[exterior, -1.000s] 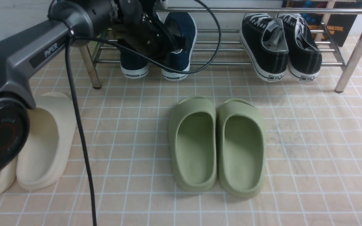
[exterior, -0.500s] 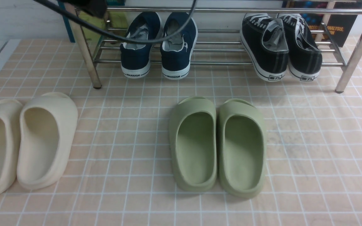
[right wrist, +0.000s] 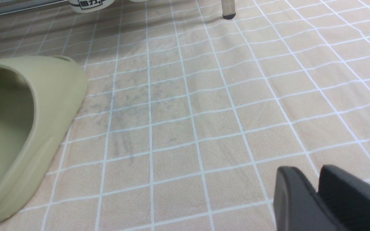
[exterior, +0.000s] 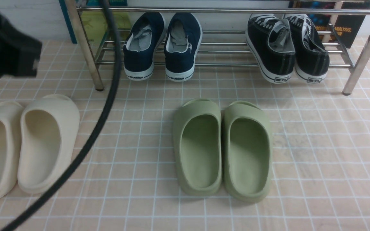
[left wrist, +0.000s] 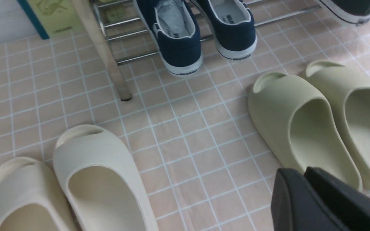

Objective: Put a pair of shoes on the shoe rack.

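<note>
The pair of shoes, two navy slip-ons (exterior: 139,48) (exterior: 180,45) with white "WARRIOR" soles, rests on the lower bars of the shoe rack (exterior: 236,10) at its left end, heels towards me, side by side. They also show in the left wrist view (left wrist: 175,38) (left wrist: 231,29). My left gripper (left wrist: 303,175) is shut and empty, well back from the rack, above the floor at the far left. A blurred black part of the left arm (exterior: 8,48) shows at the far left. My right gripper (right wrist: 316,183) is slightly open and empty, low over bare tiles.
Black lace-up sneakers (exterior: 273,48) sit on the rack's right end. Olive-green slides (exterior: 198,144) lie mid-floor and cream slides (exterior: 47,141) at the left. The left arm's black cable (exterior: 104,106) hangs across the left. Rack legs (exterior: 90,64) (exterior: 363,54) stand on the tiles.
My left arm has pulled away from the navy shoes and the rack, swinging left and back. The shoes stay on the rack. Only its cable and a blurred part remain in the front view.
</note>
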